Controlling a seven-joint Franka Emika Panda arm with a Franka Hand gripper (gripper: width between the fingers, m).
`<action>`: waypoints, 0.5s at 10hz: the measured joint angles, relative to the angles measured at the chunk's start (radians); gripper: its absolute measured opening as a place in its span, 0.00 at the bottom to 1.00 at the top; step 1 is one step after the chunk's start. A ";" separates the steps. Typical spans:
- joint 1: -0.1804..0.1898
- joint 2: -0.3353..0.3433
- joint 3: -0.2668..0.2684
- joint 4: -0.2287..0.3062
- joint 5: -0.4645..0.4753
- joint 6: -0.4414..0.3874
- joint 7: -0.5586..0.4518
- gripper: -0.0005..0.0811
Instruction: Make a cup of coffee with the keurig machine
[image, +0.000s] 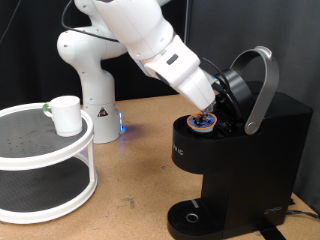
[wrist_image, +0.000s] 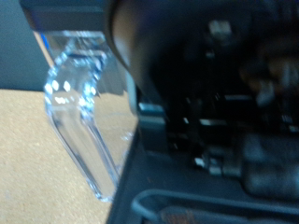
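Observation:
The black keurig machine (image: 268, 150) stands at the exterior view's right with its lid raised and its silver-grey arched handle (image: 264, 80) up. A small pod with a blue-orange lid (image: 203, 121) sits in the open pod holder. My gripper (image: 222, 98) is just above and behind the pod, under the raised lid, white against the dark machine. The white cup (image: 66, 115) stands upright on the top tier of a white round shelf (image: 30, 150) at the left, far from the gripper. The wrist view is blurred, showing dark machine parts (wrist_image: 215, 112) and a clear plastic piece (wrist_image: 79, 112).
The arm's white base (image: 90, 80) stands at the back behind the shelf, with a blue light low on it. The round drip tray (image: 190, 215) at the machine's foot holds nothing. Brown tabletop (image: 140, 170) lies between shelf and machine.

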 joint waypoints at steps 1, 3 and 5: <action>0.000 0.000 0.000 -0.011 -0.002 0.012 0.000 0.99; 0.000 0.001 0.000 -0.024 -0.002 0.013 0.000 0.99; 0.001 0.000 0.001 -0.029 -0.005 0.013 0.000 0.99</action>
